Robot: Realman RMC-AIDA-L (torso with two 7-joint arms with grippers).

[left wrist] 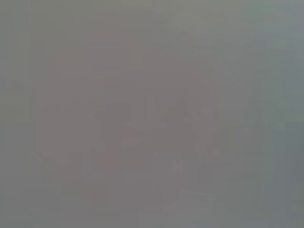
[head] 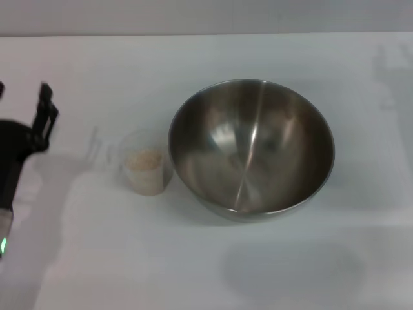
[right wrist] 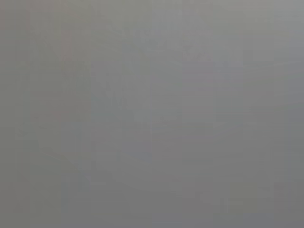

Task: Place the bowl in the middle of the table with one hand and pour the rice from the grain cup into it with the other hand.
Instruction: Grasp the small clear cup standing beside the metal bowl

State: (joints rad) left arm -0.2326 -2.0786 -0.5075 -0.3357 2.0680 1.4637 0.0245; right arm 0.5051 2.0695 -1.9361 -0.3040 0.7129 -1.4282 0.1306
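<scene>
Bowl [head: 251, 147] at frame centre, ready for pouring. Cup [head: 146, 170] with rice [head: 144, 159] touching its left side. Left gripper [head: 40, 110] mid-left, clear of cup, grip state unclear.

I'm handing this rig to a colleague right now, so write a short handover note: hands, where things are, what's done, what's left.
Left hand: at the table's left edge, holding nothing, apart from the cup; how far it is open is unclear.
Right hand: not in view.
Bowl: upright near the middle of the table, empty inside.
Cup: upright just left of the bowl, close to its rim, with the rice in it.
Wrist views show nothing usable.
Done: the bowl appears placed.
Left: grip the cup, tip it over the bowl, pour the rice.
</scene>
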